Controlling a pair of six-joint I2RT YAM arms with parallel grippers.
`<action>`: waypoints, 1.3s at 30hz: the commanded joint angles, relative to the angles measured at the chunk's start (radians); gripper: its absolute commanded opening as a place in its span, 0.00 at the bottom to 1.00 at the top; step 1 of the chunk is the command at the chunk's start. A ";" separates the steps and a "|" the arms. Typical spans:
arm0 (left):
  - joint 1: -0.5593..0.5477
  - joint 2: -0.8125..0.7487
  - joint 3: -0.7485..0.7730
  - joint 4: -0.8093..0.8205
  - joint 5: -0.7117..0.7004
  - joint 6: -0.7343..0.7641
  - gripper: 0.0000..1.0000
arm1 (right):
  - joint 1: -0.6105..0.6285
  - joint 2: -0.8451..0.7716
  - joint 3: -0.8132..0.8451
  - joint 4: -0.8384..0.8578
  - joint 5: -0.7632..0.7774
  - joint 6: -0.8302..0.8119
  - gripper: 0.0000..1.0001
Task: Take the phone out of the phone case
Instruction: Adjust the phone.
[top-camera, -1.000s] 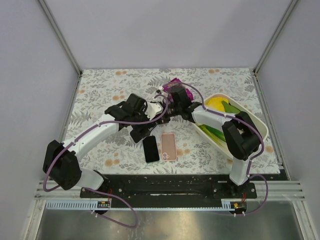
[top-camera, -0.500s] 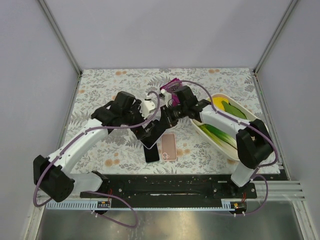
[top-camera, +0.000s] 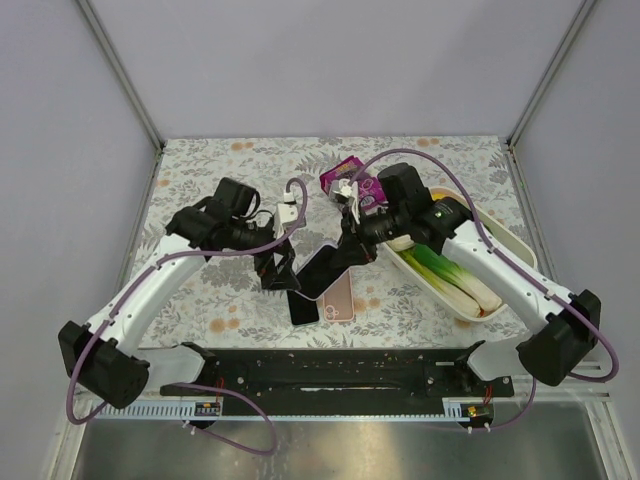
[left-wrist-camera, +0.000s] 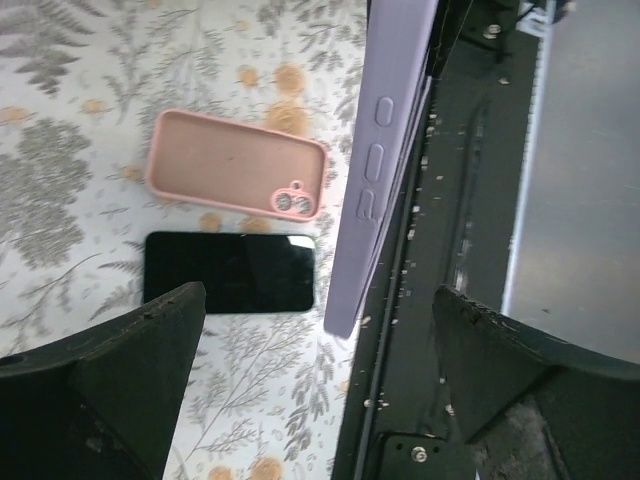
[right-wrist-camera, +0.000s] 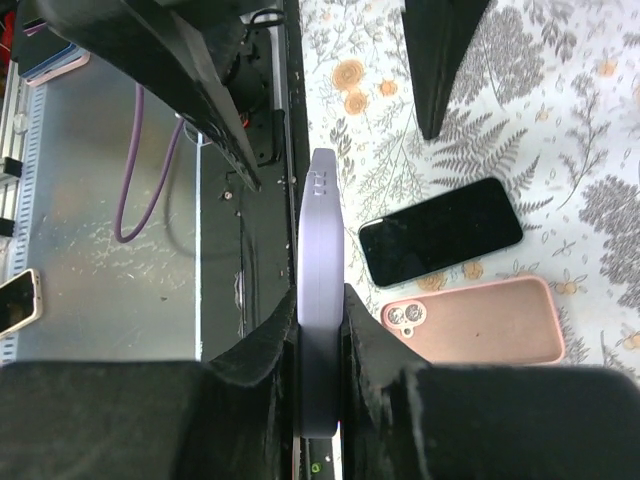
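My right gripper is shut on the edge of a lavender phone case, holding it edge-on above the table. In the top view the held case shows a dark face, apparently the phone inside it. My left gripper is open, its fingers wide apart, with the lavender case ahead of it and untouched. On the floral mat below lie a bare black phone and a pink case, open side up.
A white tray of green leeks stands on the right. A purple packet lies behind the grippers. The black mounting rail runs along the near edge, just below the held case.
The left gripper opened wide, let go of the case and drew back left. The right gripper closed on the lavender case and swung it out toward the near edge.
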 joint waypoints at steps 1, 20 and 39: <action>-0.012 0.040 0.060 -0.030 0.167 0.027 0.99 | 0.022 -0.034 0.096 -0.002 -0.023 -0.065 0.00; -0.022 -0.030 -0.078 0.173 0.172 -0.051 0.64 | 0.025 0.003 0.145 0.172 0.007 0.097 0.00; -0.012 -0.057 -0.105 0.176 0.209 -0.043 0.00 | 0.022 -0.008 0.139 0.201 0.020 0.106 0.00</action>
